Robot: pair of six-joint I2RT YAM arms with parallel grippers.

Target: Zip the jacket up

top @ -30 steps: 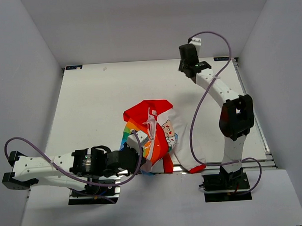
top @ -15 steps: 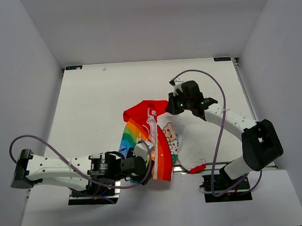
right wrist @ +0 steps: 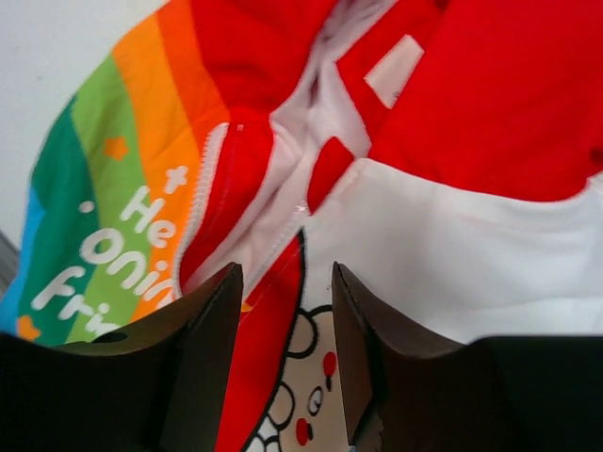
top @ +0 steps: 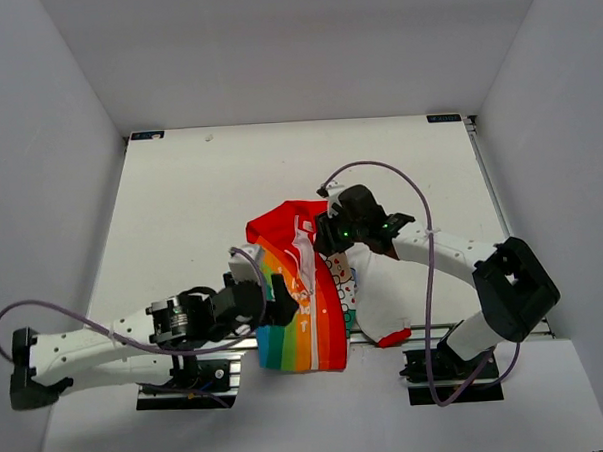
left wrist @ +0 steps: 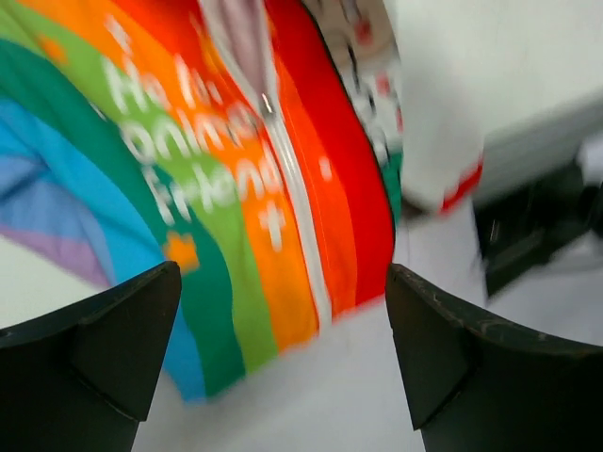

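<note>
1. On the left, my left gripper (top: 277,299) sits at the left edge of the jacket (top: 326,320), well above the rainbow stripes. In its wrist view the left gripper (left wrist: 281,282) has its jaws spread wide with nothing between them; the fabric lies beneath the gap.
2. The jacket rests around the middle of the table (top: 180,191), toward the near side. Its red hood (top: 289,219) points far, and its rainbow hem (top: 299,348) hangs over the near edge.
3. White lettering (left wrist: 203,155) runs across the green and orange stripes. I can read "He", then something like "Onin", then "Friend" with a plus sign after it; the rest is blurred.
4. A pale zip line (left wrist: 287,179) runs down between the orange and red bands.
5. To the right, my right gripper (top: 332,233) is at the jacket's collar, beside the hood. In its wrist view the right gripper (right wrist: 283,282) has its jaws partly apart, over a red front edge and the cartoon print (right wrist: 306,377). I cannot tell if it touches the cloth.
6. Furthest right, a red cuff (top: 392,337) lies at the table's near edge.
</note>
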